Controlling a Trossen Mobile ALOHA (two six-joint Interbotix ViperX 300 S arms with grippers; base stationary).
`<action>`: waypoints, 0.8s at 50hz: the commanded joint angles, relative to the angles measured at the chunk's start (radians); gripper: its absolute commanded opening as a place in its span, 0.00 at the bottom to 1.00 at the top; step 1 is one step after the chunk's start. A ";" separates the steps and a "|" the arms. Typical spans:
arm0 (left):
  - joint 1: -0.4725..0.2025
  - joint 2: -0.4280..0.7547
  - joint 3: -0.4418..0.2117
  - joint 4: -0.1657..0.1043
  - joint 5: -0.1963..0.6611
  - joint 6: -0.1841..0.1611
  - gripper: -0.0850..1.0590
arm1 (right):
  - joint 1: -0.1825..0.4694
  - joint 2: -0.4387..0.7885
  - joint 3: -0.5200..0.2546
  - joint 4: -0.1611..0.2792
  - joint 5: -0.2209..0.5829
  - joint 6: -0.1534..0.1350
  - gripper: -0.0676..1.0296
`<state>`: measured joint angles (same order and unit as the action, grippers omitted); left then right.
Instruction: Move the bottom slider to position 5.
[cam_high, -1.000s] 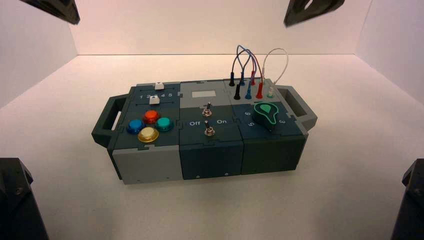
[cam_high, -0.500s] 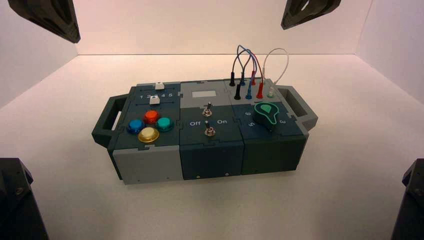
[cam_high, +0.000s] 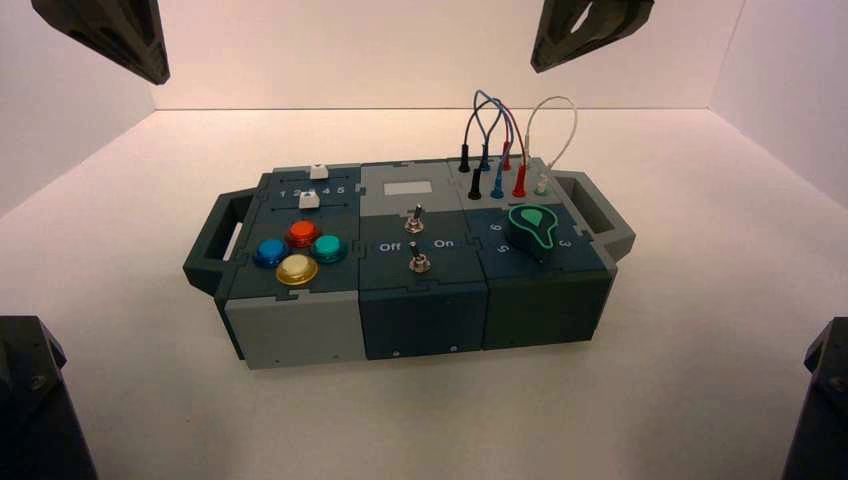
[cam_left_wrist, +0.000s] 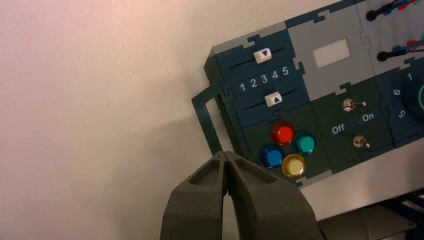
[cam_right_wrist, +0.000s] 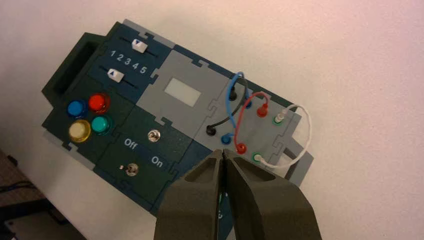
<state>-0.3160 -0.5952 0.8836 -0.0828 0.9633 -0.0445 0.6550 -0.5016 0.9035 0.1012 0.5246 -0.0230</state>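
Observation:
The bottom slider (cam_high: 309, 200), a small white cube knob, sits on the box's left module just behind the coloured buttons. In the left wrist view the bottom slider (cam_left_wrist: 273, 99) stands about level with the printed 3, short of the numeral 5 (cam_left_wrist: 285, 70) that ends the row. It also shows in the right wrist view (cam_right_wrist: 115, 75). My left gripper (cam_left_wrist: 227, 156) is shut and empty, high above the box's left handle (cam_high: 100, 35). My right gripper (cam_right_wrist: 222, 152) is shut and empty, high over the wire end (cam_high: 590, 30).
The twin white slider (cam_left_wrist: 262, 55) lies behind the number row. Red, blue, teal and yellow buttons (cam_high: 300, 250) sit in front. Two toggle switches (cam_high: 418, 240) stand mid-box; a green dial (cam_high: 532, 228) and plugged wires (cam_high: 500, 140) are on the right.
Both grippers have come lower into the high view. The right one has shifted toward the left. The box and its sliders have not moved.

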 joint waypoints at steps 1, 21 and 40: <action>-0.009 0.041 -0.031 -0.003 -0.008 -0.009 0.05 | 0.029 0.011 -0.041 0.009 -0.003 0.000 0.04; -0.044 0.164 -0.041 -0.021 -0.067 -0.043 0.05 | 0.048 0.060 -0.060 0.009 0.009 -0.008 0.04; -0.080 0.268 -0.040 -0.115 -0.149 -0.066 0.05 | 0.052 0.077 -0.060 0.014 -0.006 -0.008 0.04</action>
<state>-0.3850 -0.3313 0.8698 -0.1933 0.8283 -0.0951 0.6980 -0.4218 0.8744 0.1089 0.5308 -0.0276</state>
